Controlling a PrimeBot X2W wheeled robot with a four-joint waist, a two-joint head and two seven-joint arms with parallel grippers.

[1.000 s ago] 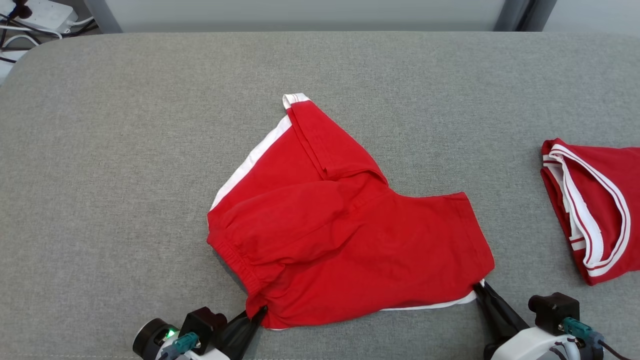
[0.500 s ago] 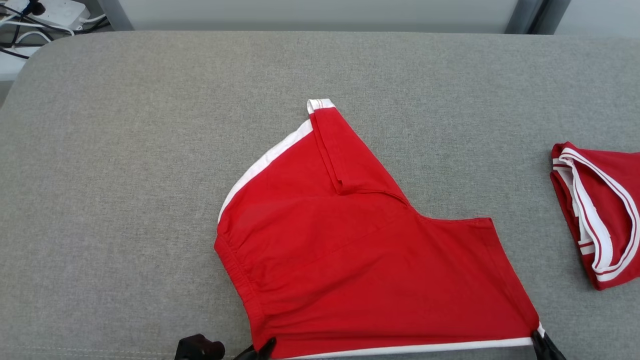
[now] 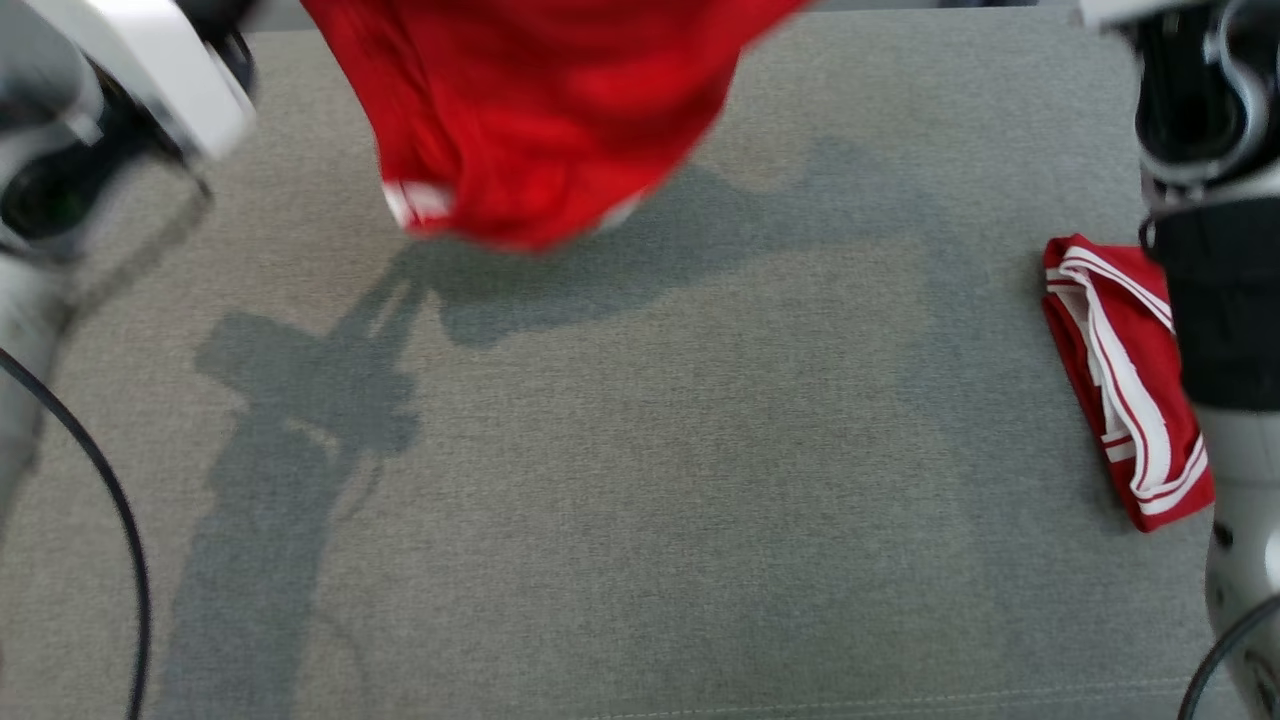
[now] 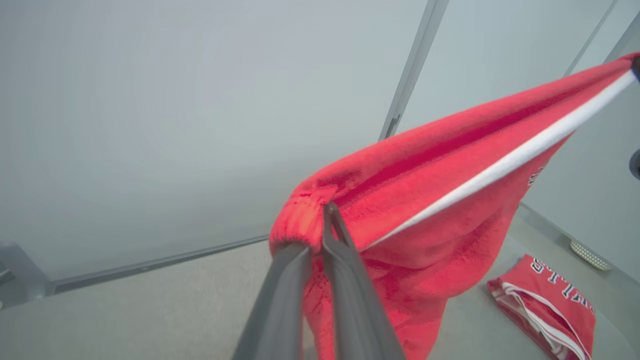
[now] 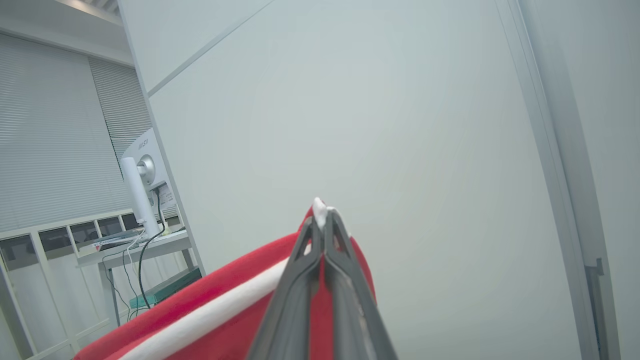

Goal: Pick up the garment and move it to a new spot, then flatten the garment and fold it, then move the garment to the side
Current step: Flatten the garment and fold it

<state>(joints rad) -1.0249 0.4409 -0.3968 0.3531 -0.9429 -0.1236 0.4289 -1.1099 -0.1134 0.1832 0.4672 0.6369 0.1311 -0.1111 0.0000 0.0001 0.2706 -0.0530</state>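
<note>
Left wrist view: left gripper (image 4: 320, 227) is clamped on the garment (image 4: 440, 200) at its gathered waistband corner. Right gripper (image 5: 322, 217) is pinched tight on the white-trimmed corner at the far end. One edge runs taut from tip to tip, and the bulk sags beneath both, clear of the grey pad (image 3: 640, 480). Judgement: holding it by two corners keeps that edge straight, so it can be laid flat. Folded piece (image 3: 1110, 390) lies on the pad under the right arm.
</note>
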